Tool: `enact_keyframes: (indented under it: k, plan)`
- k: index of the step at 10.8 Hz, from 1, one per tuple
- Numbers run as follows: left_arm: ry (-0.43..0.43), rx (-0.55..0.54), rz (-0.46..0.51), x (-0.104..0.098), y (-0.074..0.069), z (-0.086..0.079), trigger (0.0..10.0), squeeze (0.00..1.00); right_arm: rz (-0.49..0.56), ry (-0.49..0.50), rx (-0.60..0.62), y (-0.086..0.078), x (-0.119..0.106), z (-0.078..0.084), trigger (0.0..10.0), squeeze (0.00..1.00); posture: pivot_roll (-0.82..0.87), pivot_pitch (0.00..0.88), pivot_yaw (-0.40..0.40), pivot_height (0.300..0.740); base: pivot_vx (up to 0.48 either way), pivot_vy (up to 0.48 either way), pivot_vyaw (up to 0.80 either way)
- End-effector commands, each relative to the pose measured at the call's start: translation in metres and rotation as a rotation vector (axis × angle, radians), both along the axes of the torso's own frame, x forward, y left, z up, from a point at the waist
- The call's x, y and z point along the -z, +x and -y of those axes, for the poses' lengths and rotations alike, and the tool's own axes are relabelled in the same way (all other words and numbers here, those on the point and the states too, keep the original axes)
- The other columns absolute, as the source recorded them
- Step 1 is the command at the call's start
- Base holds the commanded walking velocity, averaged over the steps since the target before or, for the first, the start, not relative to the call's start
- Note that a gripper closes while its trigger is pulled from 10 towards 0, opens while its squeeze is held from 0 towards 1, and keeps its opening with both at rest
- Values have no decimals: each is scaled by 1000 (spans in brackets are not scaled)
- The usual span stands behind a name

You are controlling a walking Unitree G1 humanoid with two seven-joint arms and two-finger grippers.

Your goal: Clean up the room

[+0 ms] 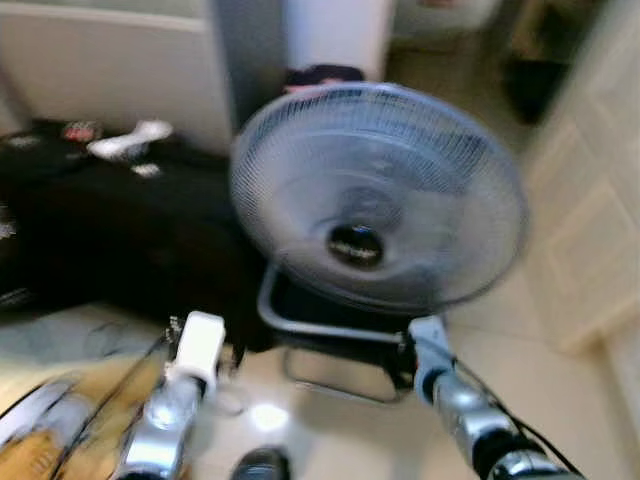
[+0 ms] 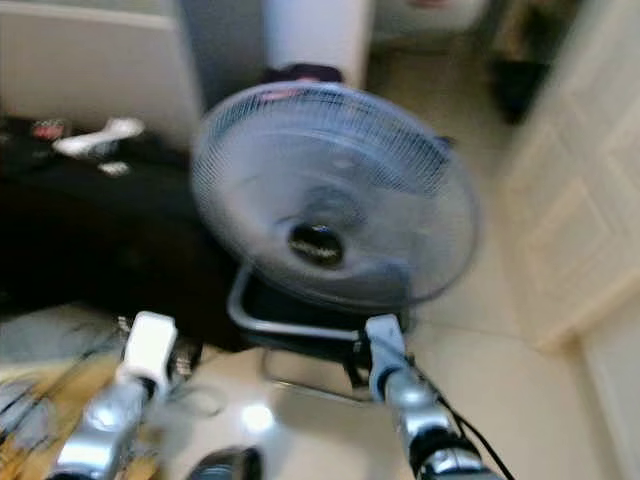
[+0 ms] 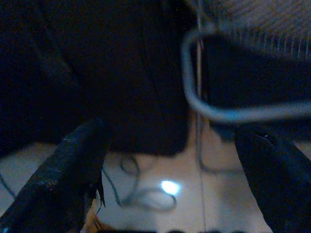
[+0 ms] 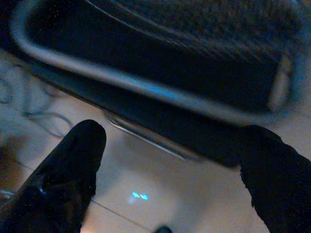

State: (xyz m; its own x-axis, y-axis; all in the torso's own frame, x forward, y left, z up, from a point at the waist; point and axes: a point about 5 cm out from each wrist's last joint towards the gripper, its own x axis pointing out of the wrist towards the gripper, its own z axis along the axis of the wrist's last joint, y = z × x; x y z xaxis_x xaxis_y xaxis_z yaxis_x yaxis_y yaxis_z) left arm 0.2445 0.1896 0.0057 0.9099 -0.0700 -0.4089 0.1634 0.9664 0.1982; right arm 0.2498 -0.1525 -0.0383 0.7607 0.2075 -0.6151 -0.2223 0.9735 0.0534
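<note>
**Floor fan at centre, both grippers spread before its frame**

A round grey wire-grille floor fan with a dark hub stands on the pale tiled floor, tilted back in a grey tubular metal stand. It sits centre-frame, just ahead of both arms. The head views are blurred; no label on the hub can be read.

Left gripper: the two black fingers are spread wide, nothing between them, aimed at the left corner of the stand where a thin cable loops on the tiles. Right gripper: fingers likewise parted and empty, pointed at the front rail of the stand and the dark base under it.

Edges: a black fabric-covered mass lies just to the left of the fan, with a white crumpled item on top. Behind the fan are a grey-white wall panel and a white cylindrical object. A cream panelled door runs along the right. Open tile lies between fan and door, and in front of the stand.
</note>
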Motion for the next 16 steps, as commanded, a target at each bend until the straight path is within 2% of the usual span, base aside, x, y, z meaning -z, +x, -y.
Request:
enact_keyframes:
  k: [1, 2, 4, 6, 7, 9, 11, 13, 14, 15, 16]
  plan:
    - [0, 8, 48, -16, 5, 1, 10000, 0, 41, 53, -23, -15, -1, 9, 10000, 1000, 15, 0, 45, 740, 0, 0, 800]
    - [5, 2, 116, -37, 8, 0, 10000, 0, 121, 95, -62, -32, -17, 13, 10000, 1000, 8, 0, 54, 740, 0, 0, 800]
    - [-47, -42, 163, -68, 4, 8, 10000, 0, 231, 97, 26, -33, -42, 16, 10000, 1000, 10, 0, 55, 740, 0, 0, 800]
    - [-93, -98, 188, -83, -7, 15, 10000, 0, 307, 84, 131, -39, -69, 17, 10000, 1000, 1, 0, 51, 740, 0, 0, 800]
    - [-70, -120, 186, -85, -13, 13, 10000, 0, 348, 36, 187, -39, -81, 20, 10000, 1000, -2, 0, 44, 740, 0, 0, 800]
    - [-73, -179, 176, -88, -13, 11, 10000, 0, 352, 20, 225, -35, -95, 25, 10000, 1000, -1, 0, 11, 740, 0, 0, 800]
    - [-103, -159, 167, -88, -18, 16, 10000, 0, 349, -9, 242, -34, -103, 29, 10000, 1000, -3, 0, -6, 740, 0, 0, 800]
    - [-71, -162, 169, -88, -26, 19, 10000, 0, 353, -7, 319, -40, -112, 43, 10000, 1000, 14, 0, -30, 740, 0, 0, 800]
    - [-43, -148, 173, -88, -30, 16, 10000, 0, 340, -16, 303, -47, -113, 42, 10000, 1000, 12, 0, -25, 740, 0, 0, 800]
    - [-20, -134, 160, -85, -32, 8, 10000, 0, 325, -1, 269, -51, -109, 28, 10000, 1000, 8, 0, -6, 740, 0, 0, 800]
    - [-18, -160, 157, -84, -30, 2, 10000, 0, 317, 6, 294, -53, -107, 23, 10000, 1000, 4, 0, 18, 740, 0, 0, 800]
